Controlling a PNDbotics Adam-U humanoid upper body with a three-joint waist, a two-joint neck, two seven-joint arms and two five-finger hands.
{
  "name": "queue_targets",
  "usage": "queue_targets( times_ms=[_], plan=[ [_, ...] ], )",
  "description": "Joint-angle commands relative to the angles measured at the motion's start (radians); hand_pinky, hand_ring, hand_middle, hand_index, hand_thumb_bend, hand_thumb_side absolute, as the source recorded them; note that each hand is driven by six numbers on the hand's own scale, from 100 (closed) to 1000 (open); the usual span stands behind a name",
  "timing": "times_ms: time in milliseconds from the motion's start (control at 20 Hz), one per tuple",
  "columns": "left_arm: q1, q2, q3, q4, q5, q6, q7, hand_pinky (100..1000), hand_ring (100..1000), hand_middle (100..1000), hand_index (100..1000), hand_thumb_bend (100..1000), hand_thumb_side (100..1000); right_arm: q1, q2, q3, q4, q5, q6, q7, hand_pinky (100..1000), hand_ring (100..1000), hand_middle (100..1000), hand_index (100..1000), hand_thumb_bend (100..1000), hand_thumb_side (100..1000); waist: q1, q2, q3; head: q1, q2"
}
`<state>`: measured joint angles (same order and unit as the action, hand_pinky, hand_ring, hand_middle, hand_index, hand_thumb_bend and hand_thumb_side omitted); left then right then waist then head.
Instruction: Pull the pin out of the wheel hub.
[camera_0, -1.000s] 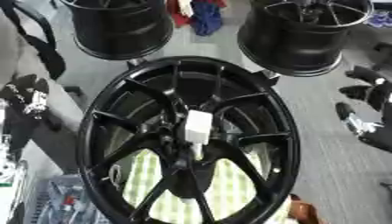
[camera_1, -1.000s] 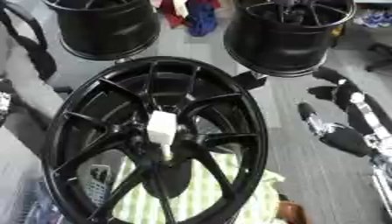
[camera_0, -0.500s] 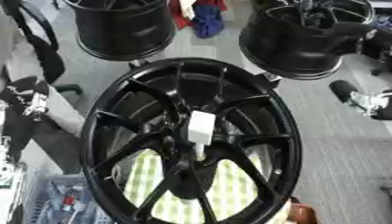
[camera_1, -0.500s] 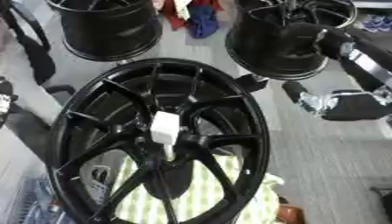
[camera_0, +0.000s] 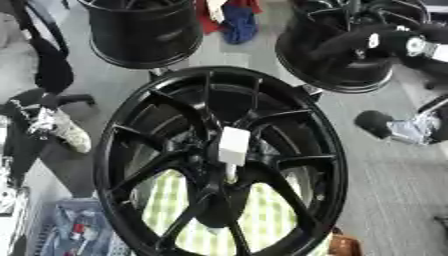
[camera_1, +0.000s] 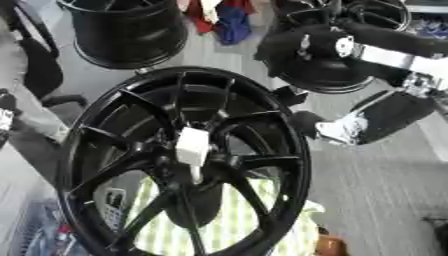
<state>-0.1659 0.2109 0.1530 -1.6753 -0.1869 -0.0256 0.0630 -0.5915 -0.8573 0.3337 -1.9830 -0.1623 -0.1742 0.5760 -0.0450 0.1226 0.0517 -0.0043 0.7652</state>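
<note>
Grey floor carried two spare rims (camera_0: 144, 30) behind the black wheel (camera_0: 219, 165), its white pin (camera_0: 233, 146) upright in the hub, well left of and below the right hand (camera_1: 293, 42). The right eye showed more of that hand, fingers unreadable, plus its silver-jointed arm (camera_1: 385, 55). Since earlier, the arm had swung inward.
</note>
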Motion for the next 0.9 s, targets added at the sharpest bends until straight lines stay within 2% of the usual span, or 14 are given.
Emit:
queue_targets(
  times_ms=[50, 500, 900],
  plan=[
    [-0.004, 0.029, -0.002, -0.016, -0.005, -0.002, -0.004, 554, 658, 680, 797, 305, 623, -0.051, 0.002, 0.023, -0.017, -0.014, 0.006, 0.066, 824, 805, 893, 974, 237, 417, 0.001, -0.015, 0.002, 0.0, 0.005],
    [-0.007, 0.028, -0.006, -0.016, -0.006, -0.003, -0.009, 553, 660, 682, 797, 302, 624, -0.155, 0.105, 0.117, 0.022, 0.028, 0.041, 0.218, 823, 808, 895, 977, 220, 429, -0.002, -0.013, 0.009, -0.005, 0.005],
    [-0.009, 0.023, -0.009, -0.015, -0.006, -0.003, -0.012, 553, 662, 683, 797, 298, 626, -0.211, 0.196, 0.142, 0.093, 0.107, 0.005, 0.247, 822, 814, 901, 980, 217, 422, 0.0, -0.01, 0.012, -0.01, 0.005]
  ],
)
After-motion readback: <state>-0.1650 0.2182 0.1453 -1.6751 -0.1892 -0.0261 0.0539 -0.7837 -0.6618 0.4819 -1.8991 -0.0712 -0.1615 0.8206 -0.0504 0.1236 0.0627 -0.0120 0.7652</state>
